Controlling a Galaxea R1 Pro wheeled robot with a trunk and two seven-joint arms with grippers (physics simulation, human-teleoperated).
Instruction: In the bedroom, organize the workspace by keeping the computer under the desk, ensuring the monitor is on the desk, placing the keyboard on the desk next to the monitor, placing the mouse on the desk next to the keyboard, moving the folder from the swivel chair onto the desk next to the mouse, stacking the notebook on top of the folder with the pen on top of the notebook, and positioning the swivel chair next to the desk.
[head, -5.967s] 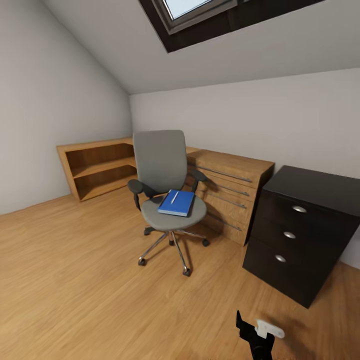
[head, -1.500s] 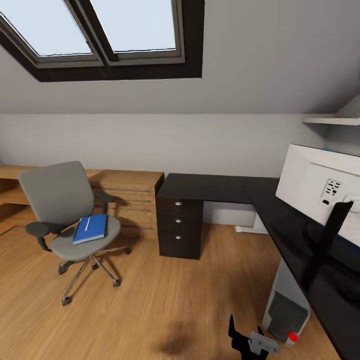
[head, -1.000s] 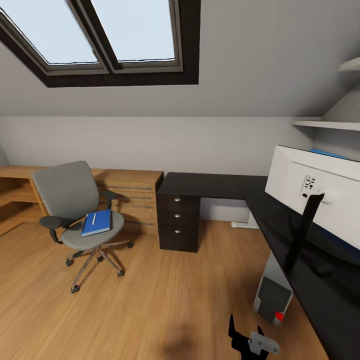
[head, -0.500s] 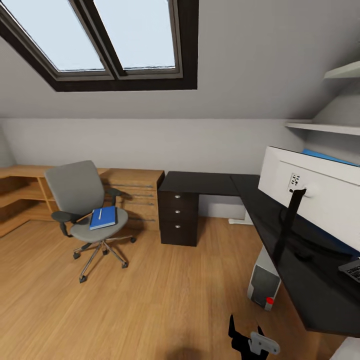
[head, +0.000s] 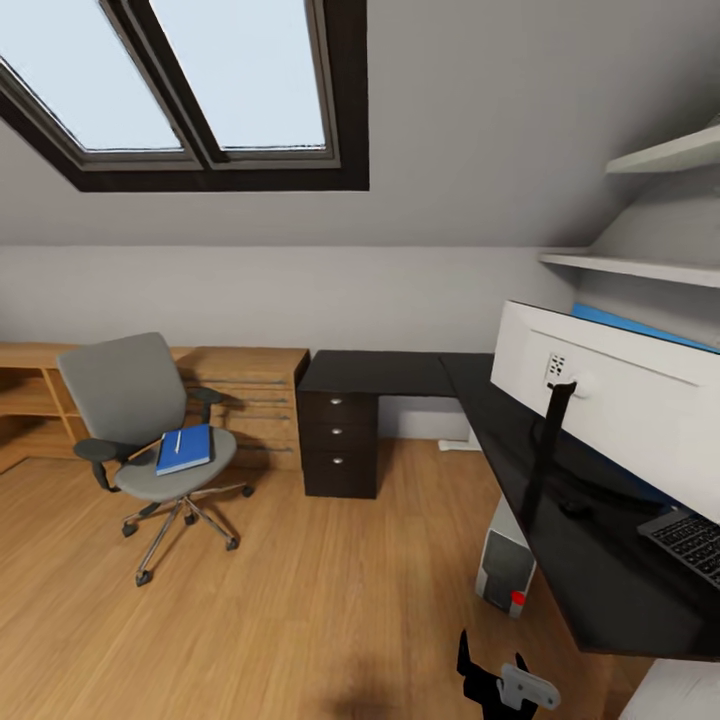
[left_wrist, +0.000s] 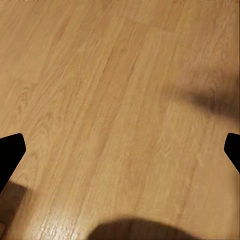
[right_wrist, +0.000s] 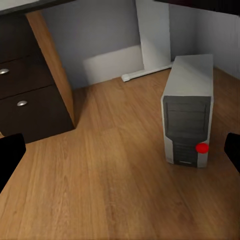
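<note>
The grey swivel chair (head: 140, 415) stands on the floor at the left, apart from the black desk (head: 395, 372). On its seat lies the blue folder (head: 184, 450) with the white pen (head: 177, 441) on top. The notebook is out of view. The monitor (head: 610, 395) stands on the desk, white back toward me, with the keyboard (head: 690, 540) at the far right. A small black lump (head: 574, 507) by the stand may be the mouse. The computer (head: 503, 566) (right_wrist: 187, 117) sits under the desk. My left gripper (left_wrist: 120, 150) and right gripper (right_wrist: 120, 150) are both open and hold nothing.
A dark three-drawer unit (head: 340, 445) (right_wrist: 25, 97) holds up the desk's left end. A light wooden dresser (head: 245, 400) and low shelves (head: 25, 395) line the back wall. White wall shelves (head: 640, 265) hang above the monitor. Wood floor (head: 320, 600) lies between chair and desk.
The whole head view has shifted: the camera has turned from the chair toward the desk and drawn back, bringing the keyboard into view. The chair, folder and pen have not moved.
</note>
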